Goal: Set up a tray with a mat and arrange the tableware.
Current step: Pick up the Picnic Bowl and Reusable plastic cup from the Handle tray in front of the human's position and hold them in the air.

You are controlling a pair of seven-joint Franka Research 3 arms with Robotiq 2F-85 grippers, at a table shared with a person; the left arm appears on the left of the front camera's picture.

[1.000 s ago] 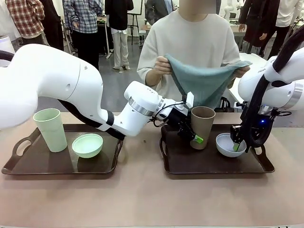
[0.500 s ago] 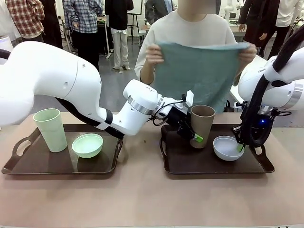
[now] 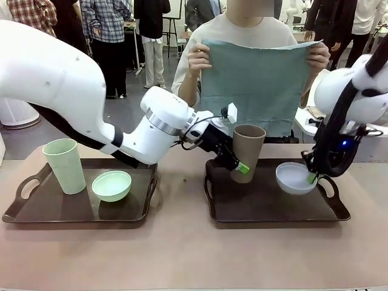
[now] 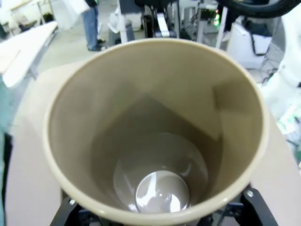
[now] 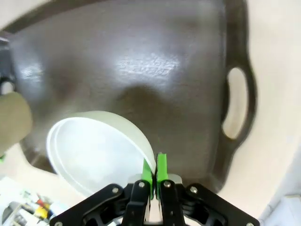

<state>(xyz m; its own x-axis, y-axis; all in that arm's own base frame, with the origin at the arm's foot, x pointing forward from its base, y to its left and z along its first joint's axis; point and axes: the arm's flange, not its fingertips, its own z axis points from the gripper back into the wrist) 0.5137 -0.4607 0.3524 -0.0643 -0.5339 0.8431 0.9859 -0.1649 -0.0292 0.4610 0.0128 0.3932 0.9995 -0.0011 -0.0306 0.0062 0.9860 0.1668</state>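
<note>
Hidden or unclear: In the front view the far finger of the left pincer is behind the brown cup. In the left wrist view the cup covers the fingertips, and black finger parts show at the two bottom corners. The cup leans over the far left part of the right tray. Whether its base rests on the tray floor cannot be told. A person at the far side holds the mat spread upright by its top corners, and it hides most of the torso.

Pincers: The left pincer straddles the cup's lower wall, with one green pad against the near side. It clamps the cup. The right pincer is clamped on the right rim of the white bowl. In the right wrist view its green pads stand together on that rim. The bowl hangs tilted above the right end of the right tray.

The mint cup stands upright at the left of the left tray. The mint bowl sits just to its right.

Writing: A printed sheet at the bottom left of the right wrist view is too blurred to read.
</note>
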